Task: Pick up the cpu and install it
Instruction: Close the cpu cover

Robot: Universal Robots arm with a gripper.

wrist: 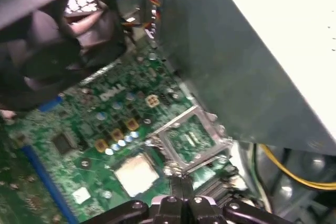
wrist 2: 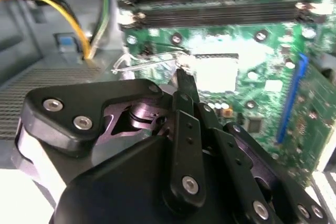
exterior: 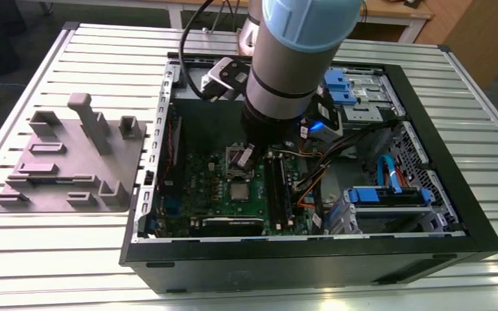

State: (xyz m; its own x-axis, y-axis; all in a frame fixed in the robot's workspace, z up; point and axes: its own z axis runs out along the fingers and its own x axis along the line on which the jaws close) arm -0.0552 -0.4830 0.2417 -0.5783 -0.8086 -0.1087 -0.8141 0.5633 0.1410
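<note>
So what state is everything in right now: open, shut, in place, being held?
Computer case: lying on its side, side panel off, insides exposed.
Socket cover: flipped up, open.
Chip: lying flat on the green board beside the raised cover, uncovered.
Tool: down inside the case, tip at the raised cover, clear of the chip.
</note>
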